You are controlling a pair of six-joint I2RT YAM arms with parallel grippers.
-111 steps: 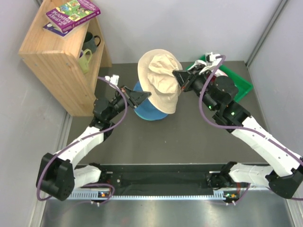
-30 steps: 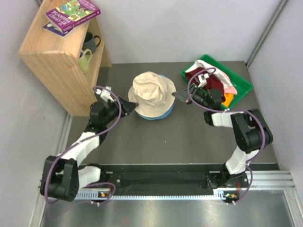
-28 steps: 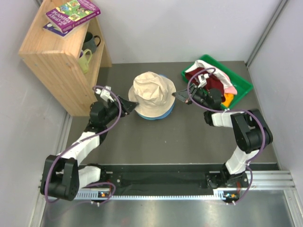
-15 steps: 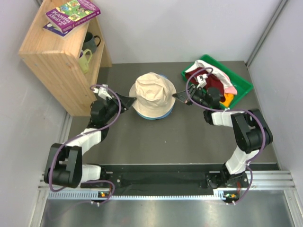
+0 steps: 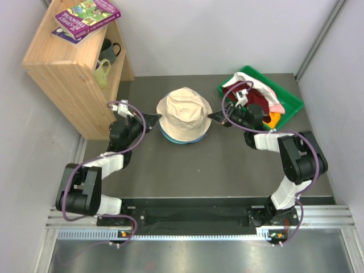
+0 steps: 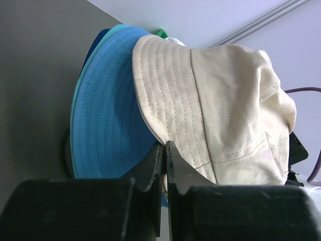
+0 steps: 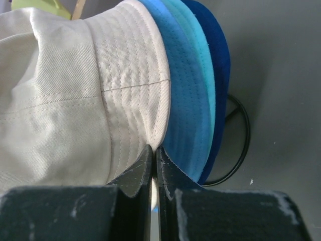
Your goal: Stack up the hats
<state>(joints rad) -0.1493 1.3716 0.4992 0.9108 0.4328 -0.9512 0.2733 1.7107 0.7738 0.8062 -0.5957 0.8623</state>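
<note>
Hats are partly stacked; the beige hat point(image 5: 183, 114) sits crown up on the blue hats point(image 6: 105, 115) at the middle of the table point(image 5: 187, 170), the pile resting on a wire stand point(image 7: 242, 145); the left gripper point(image 6: 164, 148) and right gripper point(image 7: 153, 150) each have jaws pinched shut on opposite edges of its brim; by this view the beige hat is placed but not yet released; red, white and orange cloths are heaped in the tray point(image 5: 291, 102) at far right.
</note>
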